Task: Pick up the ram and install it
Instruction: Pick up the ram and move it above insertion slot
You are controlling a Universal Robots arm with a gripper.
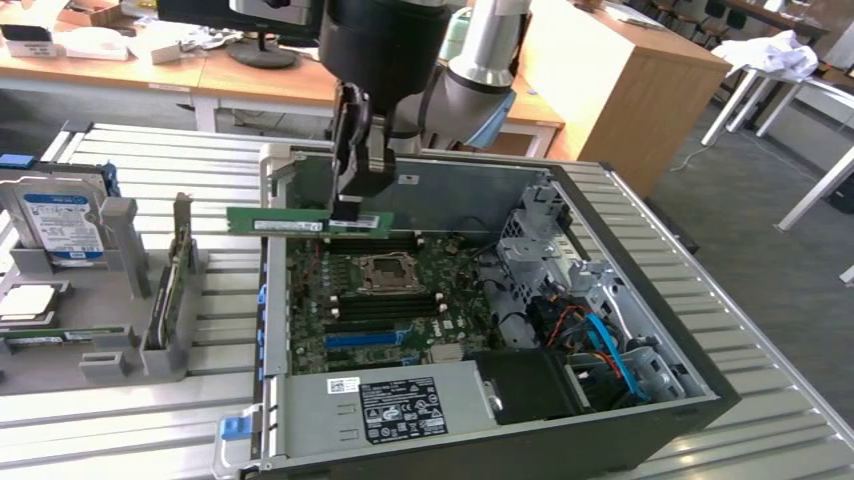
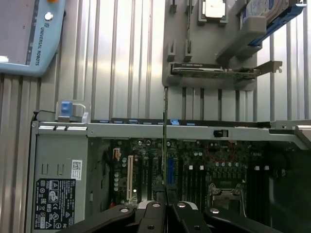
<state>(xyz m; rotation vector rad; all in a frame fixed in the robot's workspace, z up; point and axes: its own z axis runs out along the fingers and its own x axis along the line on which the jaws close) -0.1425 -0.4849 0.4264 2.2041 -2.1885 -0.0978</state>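
Green ram, how it looks: the long, flat green circuit-board ram [image 1: 296,222] shows its broad face in the exterior view, with a white label along the middle. Its small chips are too faint to tell apart.
Where the ram is: in the air, held level over the open black and silver computer case [image 1: 667,330], off to one side of the square metal processor socket [image 1: 387,272] on the green motherboard [image 1: 320,320].
Pincer: the black two-fingered gripper [image 1: 356,214] is pressed together on the ram, pinching it near the end toward the exterior view's right.
Hidden: the fingers cover a stretch of the ram, so only a short stub shows beyond them. The grey robot arm [image 1: 481,60] is cut off by the frame edge.
Exterior view adds: the grey plastic parts holder [image 1: 120,345] on the exterior view's left, with a silver hard drive with a blue and white label [image 1: 60,222] standing in it.
Wrist view adds: the ram [image 2: 165,141] seen edge-on, a thin dark line running out from between the gripper [image 2: 165,206] fingers [image 2: 148,216]. The long dark slots [image 2: 194,184] on the board run the same way as the ram. A grey tablet with a pale blue rim [image 2: 29,43], marked Universal Robots, lies on the slatted metal table [image 2: 126,58].
Hard to read: the small print on the silver power supply box [image 2: 53,194].
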